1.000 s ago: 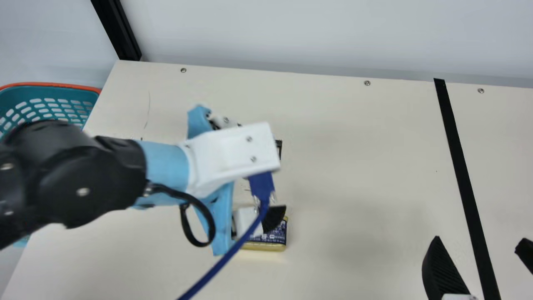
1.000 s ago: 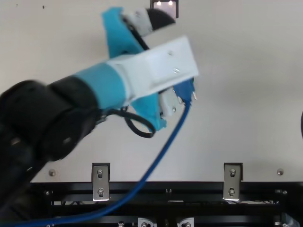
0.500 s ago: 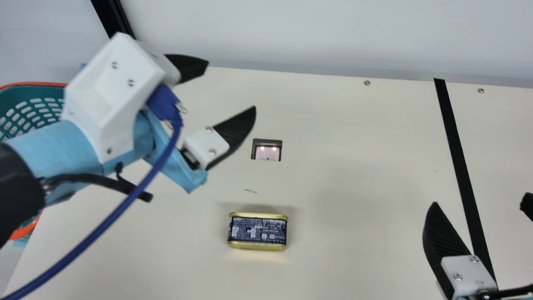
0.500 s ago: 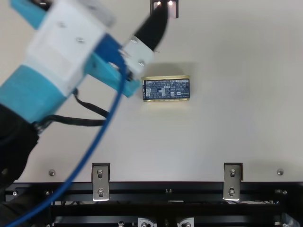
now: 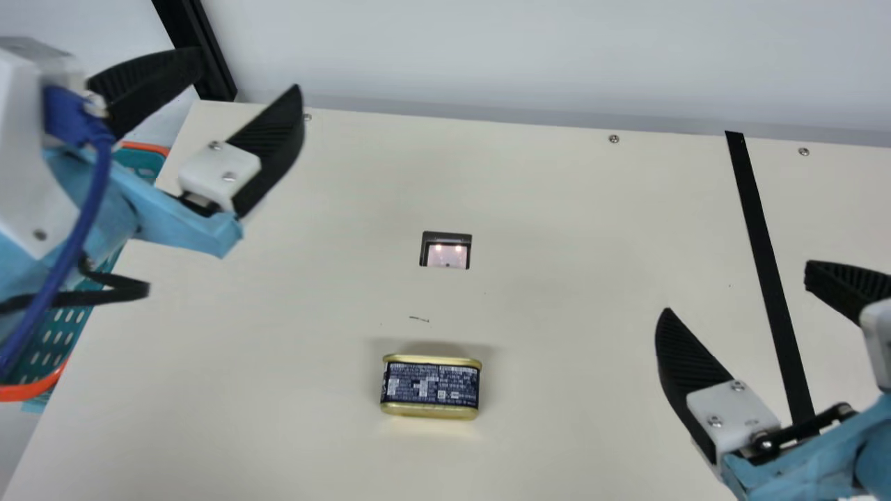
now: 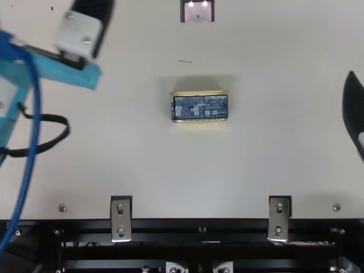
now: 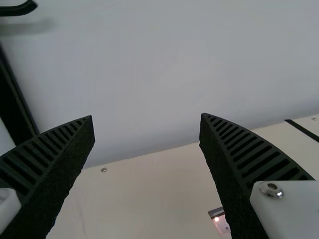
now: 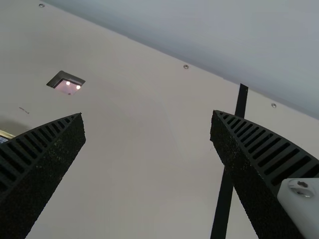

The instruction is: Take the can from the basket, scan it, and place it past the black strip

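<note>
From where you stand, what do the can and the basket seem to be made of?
The can looks like shiny metal, its golden rims catching light; the dark blue printed side could be paint or label. The basket seems smooth moulded plastic, judging by its regular slots and orange rim.

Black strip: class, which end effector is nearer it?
Right. In the main view, the right end effector appears astride the strip; the left one is well left, near the basket.

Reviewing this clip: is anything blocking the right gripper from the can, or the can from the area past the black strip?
Nothing visible stands between the right gripper and the can. Between the can and the area past the black strip, the main view shows just that open gripper, spread across the strip.
</note>
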Tool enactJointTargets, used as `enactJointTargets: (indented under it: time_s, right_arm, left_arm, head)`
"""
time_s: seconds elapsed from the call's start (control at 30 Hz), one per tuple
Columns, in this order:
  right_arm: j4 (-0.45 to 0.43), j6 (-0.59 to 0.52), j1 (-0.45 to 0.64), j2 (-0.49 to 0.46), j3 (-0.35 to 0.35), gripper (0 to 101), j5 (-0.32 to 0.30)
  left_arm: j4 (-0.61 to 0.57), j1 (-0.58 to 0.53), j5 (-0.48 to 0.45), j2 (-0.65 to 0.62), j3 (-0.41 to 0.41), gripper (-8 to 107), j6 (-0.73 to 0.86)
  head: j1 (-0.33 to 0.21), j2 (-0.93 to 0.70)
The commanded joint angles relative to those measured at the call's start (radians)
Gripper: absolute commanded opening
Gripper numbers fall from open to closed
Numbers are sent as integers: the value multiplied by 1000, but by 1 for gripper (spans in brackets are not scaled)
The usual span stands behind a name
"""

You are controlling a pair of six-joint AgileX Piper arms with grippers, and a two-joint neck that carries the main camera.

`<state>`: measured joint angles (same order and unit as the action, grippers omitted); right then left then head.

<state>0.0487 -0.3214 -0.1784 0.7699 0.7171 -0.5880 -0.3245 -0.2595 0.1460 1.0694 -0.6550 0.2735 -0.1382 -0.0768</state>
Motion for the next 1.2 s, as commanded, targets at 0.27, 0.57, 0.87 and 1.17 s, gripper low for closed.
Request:
enactJointTargets:
  time_s: [0.27,0.57,0.87,1.17]
  right_arm:
    - [131,-247,14,111,81,101,-86]
    - [246,-495,44,213,162,101,-200]
    - [270,-640,3,328,258,101,-299]
    - [199,-613,-135,449,339,101,-315]
  left_arm:
    - [72,157,76,-48,134,90,-182]
    - [179,271,164,-79,265,90,-318]
    - [192,281,171,-82,280,90,-331]
    - [192,281,171,-82,280,90,-331]
  head:
    - [-4,6]
    - [-4,6]
    - [-4,6]
    - [-4,6]
